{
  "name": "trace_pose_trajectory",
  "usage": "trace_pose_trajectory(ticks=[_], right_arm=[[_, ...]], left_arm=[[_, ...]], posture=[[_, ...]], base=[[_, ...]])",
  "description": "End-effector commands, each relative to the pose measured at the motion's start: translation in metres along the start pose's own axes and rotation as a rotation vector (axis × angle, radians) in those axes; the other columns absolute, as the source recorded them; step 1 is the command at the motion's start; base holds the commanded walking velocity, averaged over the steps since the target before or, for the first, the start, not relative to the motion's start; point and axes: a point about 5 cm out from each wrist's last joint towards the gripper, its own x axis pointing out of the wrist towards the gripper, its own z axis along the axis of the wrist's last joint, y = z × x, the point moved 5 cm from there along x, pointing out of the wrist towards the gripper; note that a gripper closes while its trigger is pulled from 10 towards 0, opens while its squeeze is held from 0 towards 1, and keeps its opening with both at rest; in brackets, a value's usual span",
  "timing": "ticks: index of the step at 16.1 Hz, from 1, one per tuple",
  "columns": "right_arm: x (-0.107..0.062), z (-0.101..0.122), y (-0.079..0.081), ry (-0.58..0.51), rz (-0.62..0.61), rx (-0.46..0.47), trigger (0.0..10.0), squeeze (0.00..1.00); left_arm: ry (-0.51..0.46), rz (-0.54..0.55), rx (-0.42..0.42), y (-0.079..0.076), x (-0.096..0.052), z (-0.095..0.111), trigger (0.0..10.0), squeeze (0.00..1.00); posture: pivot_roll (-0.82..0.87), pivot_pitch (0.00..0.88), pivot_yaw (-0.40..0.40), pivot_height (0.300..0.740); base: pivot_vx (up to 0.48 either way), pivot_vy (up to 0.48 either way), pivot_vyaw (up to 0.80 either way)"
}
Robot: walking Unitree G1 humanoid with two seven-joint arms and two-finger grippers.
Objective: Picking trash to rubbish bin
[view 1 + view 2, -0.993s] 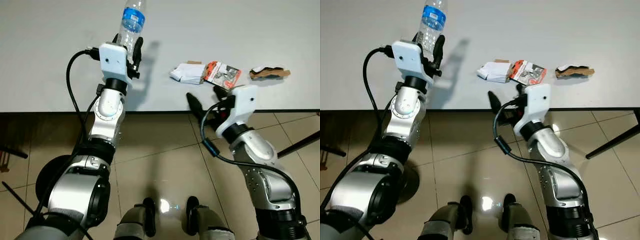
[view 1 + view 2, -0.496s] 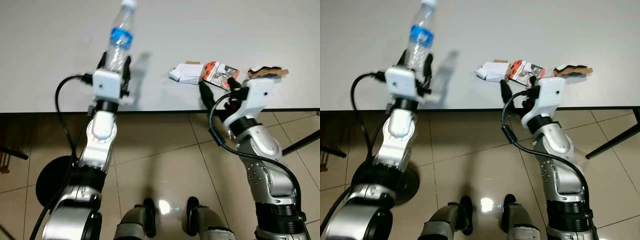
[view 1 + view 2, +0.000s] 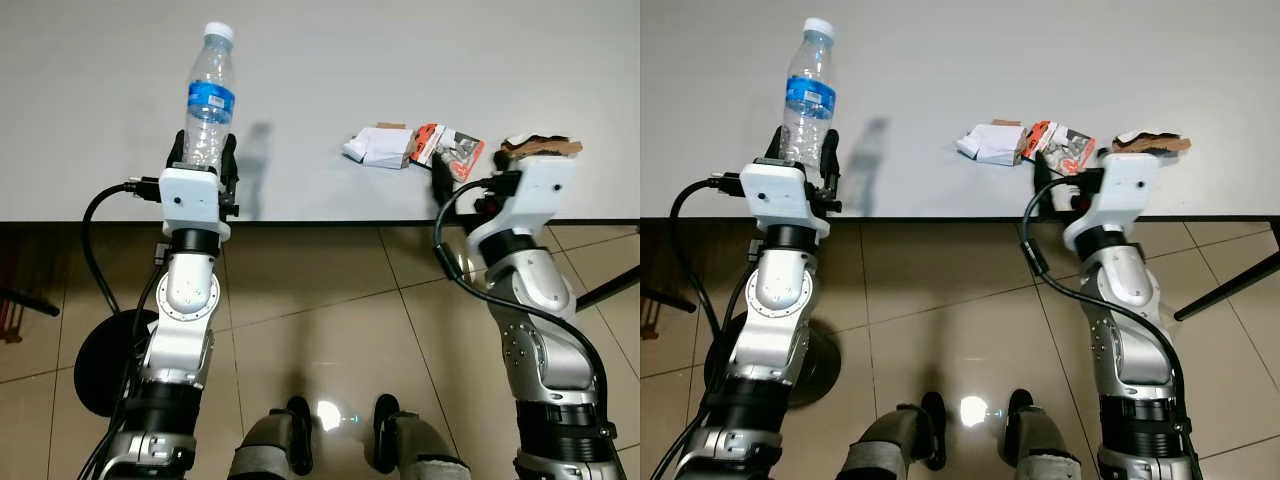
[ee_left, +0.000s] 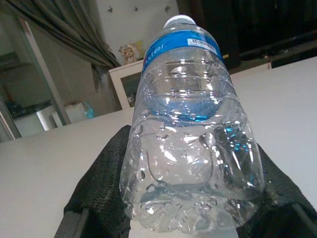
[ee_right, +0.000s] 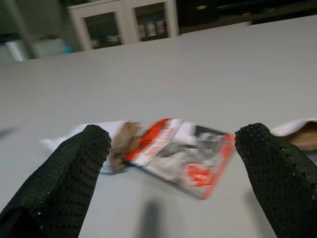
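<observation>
My left gripper (image 3: 203,152) is shut on a clear plastic bottle (image 3: 210,105) with a blue label and white cap. It holds the bottle nearly level over the white table's (image 3: 330,60) front edge. The left wrist view has the bottle (image 4: 190,134) wedged between both black fingers. My right gripper (image 5: 171,168) is open at the table's front edge, its fingers (image 5: 64,183) spread either side of a red-and-white wrapper (image 3: 447,150) without touching it. Crumpled white paper (image 3: 378,146) lies against the wrapper's left side.
A torn brown scrap (image 3: 540,146) lies on the table to the right of the wrapper, just beyond my right wrist. Below the table is tiled floor with a round black rubbish bin at left and a black slanted leg (image 3: 612,288) at right.
My left arm has drawn back and to the left, bringing the bottle, nearly level, back toward the table edge. My right gripper has reached forward and right, up to the wrapper.
</observation>
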Motion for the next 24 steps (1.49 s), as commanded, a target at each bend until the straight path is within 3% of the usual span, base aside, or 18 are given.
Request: trace_pose_trajectory(ticks=[1,3,7,10,24], right_arm=[[-0.001,-0.001,-0.012,-0.009,-0.075,-0.033,10.0,0.00],[-0.001,-0.001,-0.024,-0.015,-0.134,-0.035,10.0,0.00],[-0.005,-0.016,-0.023,0.016,-0.157,-0.041,10.0,0.00],[-0.007,-0.020,-0.026,0.025,-0.166,-0.037,10.0,0.00],[-0.010,-0.030,-0.025,0.052,-0.146,-0.050,10.0,0.00]], left_arm=[[0.033,0.029,0.013,0.008,-0.007,-0.005,10.0,0.00],[0.050,0.032,0.020,0.011,-0.009,-0.007,10.0,0.00],[0.152,0.056,0.005,0.014,-0.021,-0.030,10.0,0.00],[0.154,0.049,0.005,0.012,-0.021,-0.029,10.0,0.00],[0.158,0.023,-0.002,0.007,-0.022,-0.028,10.0,0.00]], posture=[[0.04,0.276,0.114,0.740],[0.05,0.272,0.118,0.740],[0.05,0.264,0.121,0.740],[0.05,0.263,0.122,0.740],[0.04,0.249,0.128,0.740]], base=[[0.000,0.000,0.00],[0.000,0.000,0.00],[0.000,0.000,0.00],[0.000,0.000,0.00],[0.000,0.000,0.80]])
